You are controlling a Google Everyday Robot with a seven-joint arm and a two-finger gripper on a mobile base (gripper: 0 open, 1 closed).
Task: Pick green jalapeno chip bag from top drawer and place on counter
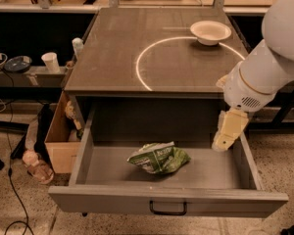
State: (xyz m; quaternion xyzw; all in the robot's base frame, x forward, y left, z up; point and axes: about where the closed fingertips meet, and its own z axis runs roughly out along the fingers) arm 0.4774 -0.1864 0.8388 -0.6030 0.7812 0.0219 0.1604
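The green jalapeno chip bag point(158, 157) lies crumpled on the floor of the open top drawer point(169, 199), a little left of its middle. The drawer is pulled out below the counter point(117, 58), which bears a thin white circle line. My gripper point(224, 142) hangs from the white arm at the right, over the drawer's right part. It is to the right of the bag and apart from it, holding nothing.
A white bowl point(210, 32) stands on the counter at the back right, on the circle line. A brown cardboard box point(61, 143) sits on the floor left of the drawer. A white cup point(50, 61) and a bottle point(77, 46) stand on a low shelf at left.
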